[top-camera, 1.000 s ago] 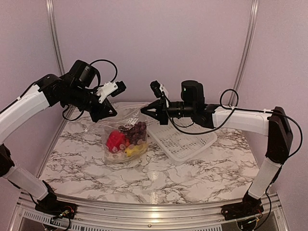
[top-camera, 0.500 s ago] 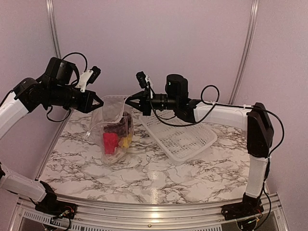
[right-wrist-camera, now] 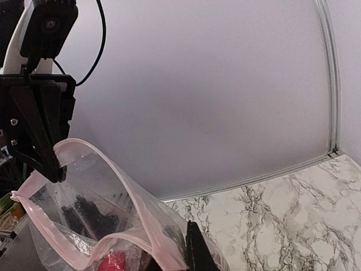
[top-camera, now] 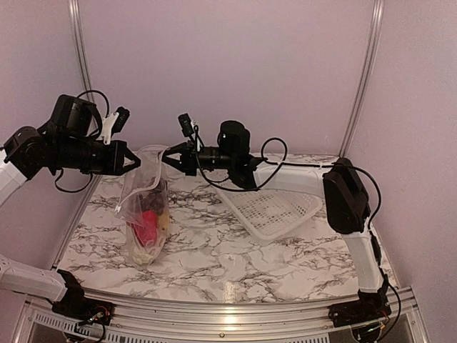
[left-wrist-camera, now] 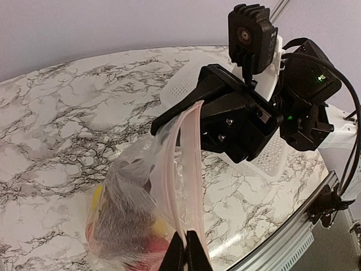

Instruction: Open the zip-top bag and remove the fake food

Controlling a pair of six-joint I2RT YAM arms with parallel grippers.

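We have the zip-top bag up between the two arms, over the left half of the marble table. The left tool is pressed together on the bag's left lip. From the left wrist, we see its two fingertips closed on the pink zip strip at the bottom of the frame. The right tool reaches in from the other side and pinches the opposite lip, so the two tips sit near each other at the same height with only the bag's mouth between them.

That mouth is parted — the two halves of the strip curve away from each other in both wrist views. The bag hangs below the tools, upright and long, and its bottom is down at the table. We cannot tell whether it rests there.

The fake food is all inside, bunched low in the bag: a red piece, some yellow beside it, and something dark higher up. The white lattice basket lies on the table to the right — apart from the bag, under the right arm.
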